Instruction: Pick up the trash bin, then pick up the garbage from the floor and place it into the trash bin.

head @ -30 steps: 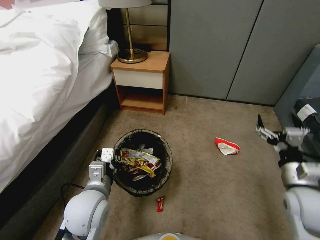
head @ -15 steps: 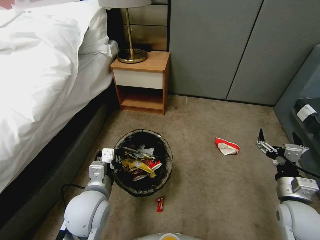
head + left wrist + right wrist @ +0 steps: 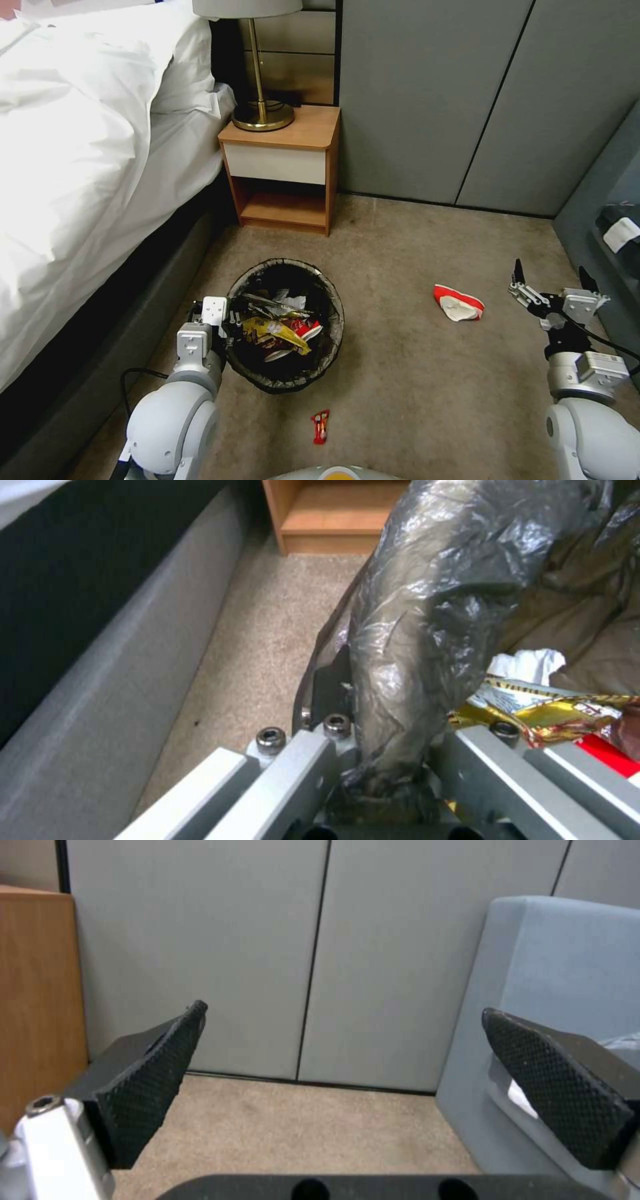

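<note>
Head view: left gripper [image 3: 225, 325] pinches the bin [image 3: 287, 325] rim beside the bed [image 3: 80, 167]; right gripper [image 3: 551, 288] hangs wide and empty.
Cup [image 3: 458, 303] lies on the carpet left of the right gripper, wrapper [image 3: 320, 427] just before the bin; left fingers [image 3: 293, 760] clamp mostly bag [image 3: 427, 610], so the liner may slip and tip the bin; the cup's flat edge may escape a wide grasp.

Dark brown-black bag lines the trash bin [image 3: 333, 333]; yellow wrappers [image 3: 280, 331] inside; red-and-white cup [image 3: 459, 303] and small red wrapper [image 3: 321, 425] on tan carpet [image 3: 413, 387].
</note>
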Tool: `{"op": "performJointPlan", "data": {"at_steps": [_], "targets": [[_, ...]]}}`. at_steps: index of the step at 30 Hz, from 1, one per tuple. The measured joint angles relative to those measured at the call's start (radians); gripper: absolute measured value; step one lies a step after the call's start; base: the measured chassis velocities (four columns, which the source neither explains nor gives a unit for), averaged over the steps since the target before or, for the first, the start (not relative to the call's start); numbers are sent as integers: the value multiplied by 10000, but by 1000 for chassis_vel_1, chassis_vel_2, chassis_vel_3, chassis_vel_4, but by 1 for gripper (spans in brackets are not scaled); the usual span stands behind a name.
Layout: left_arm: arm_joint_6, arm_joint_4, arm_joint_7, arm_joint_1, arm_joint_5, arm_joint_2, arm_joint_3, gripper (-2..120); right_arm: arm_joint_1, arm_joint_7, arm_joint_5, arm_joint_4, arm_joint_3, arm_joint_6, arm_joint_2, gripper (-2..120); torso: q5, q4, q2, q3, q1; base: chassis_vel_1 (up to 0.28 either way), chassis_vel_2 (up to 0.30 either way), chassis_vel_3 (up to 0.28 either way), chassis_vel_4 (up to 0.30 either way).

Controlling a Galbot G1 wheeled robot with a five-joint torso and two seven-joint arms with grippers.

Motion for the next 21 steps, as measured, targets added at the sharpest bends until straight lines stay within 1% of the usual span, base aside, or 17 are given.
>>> {"op": "performJointPlan", "data": {"at_steps": [11, 14, 16, 19, 20, 21], "targets": [[-4, 74, 5, -23, 0, -8, -6, 0, 76, 16, -6, -93, 31, 113, -53, 100, 1, -1, 0, 0, 0, -68, 68, 81, -73], [-5, 82, 5, -26, 0, -11, -6, 0, 111, 56, -128, -134, 58, 280, -88, 100, 0, 0, 0, 0, 0, -75, 80, 85, -65], [-5, 96, 6, -43, -1, -11, -5, 0, 134, 102, -499, -205, 81, 632, -144, 100, 0, -2, 0, 0, 0, -62, 55, 37, -53], [-5, 97, 6, -53, -5, -8, -6, 0, 134, 101, -622, -224, 59, 760, -241, 100, 1, -2, 0, 0, 0, -21, 18, 10, -13], [-5, 99, 7, -65, -12, -6, -5, 0, 40, 149, -507, -128, -136, 67, -604, 100, 1, -1, 0, 0, 0, 0, 0, 0, 0], [-5, 99, 7, -65, -12, -6, -5, 0, 40, 149, -507, -128, -136, 67, -604, 100, 1, -1, 0, 0, 0, 0, 0, 0, 0]]}}
